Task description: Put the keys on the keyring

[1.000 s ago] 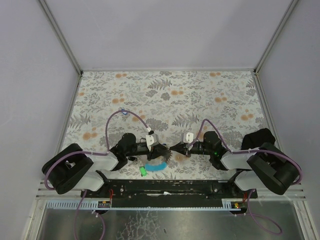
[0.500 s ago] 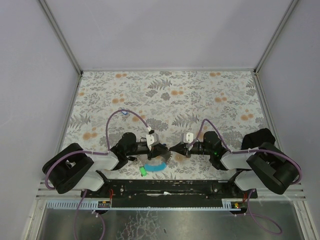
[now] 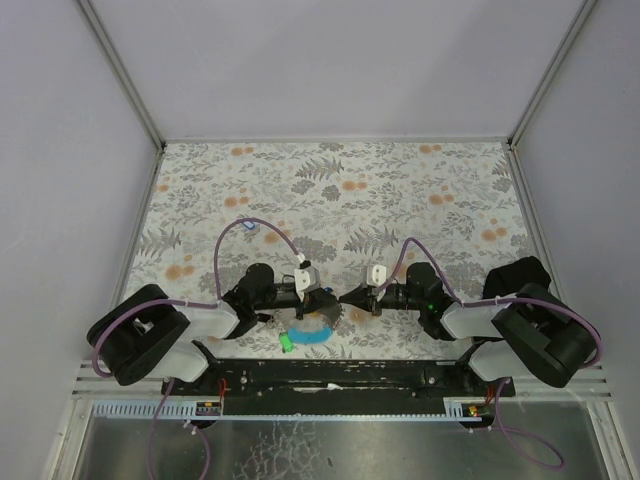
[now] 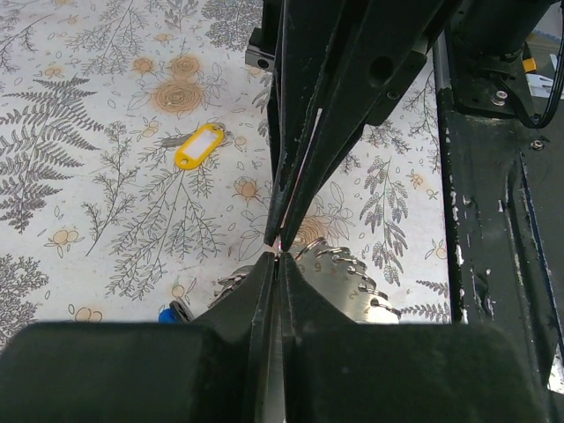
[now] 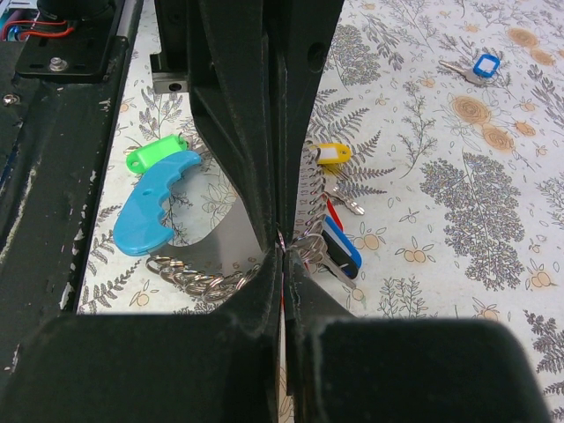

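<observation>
Open tabletop (image 3: 340,190) beyond, left tool (image 4: 278,257) and right tool (image 5: 280,249) tip-to-tip over keyring (image 5: 216,249), near edge crowded

We see a table (image 3: 400,190) with a grey floral pattern, and plain pale walls (image 3: 330,60) around it.

both arms lie low, elbows out, forearms folded inward along the near bench edge. left claw (image 3: 325,298) and right claw (image 3: 346,296) face each other tip to tip, each with its two fingers pressed flat together.
</observation>
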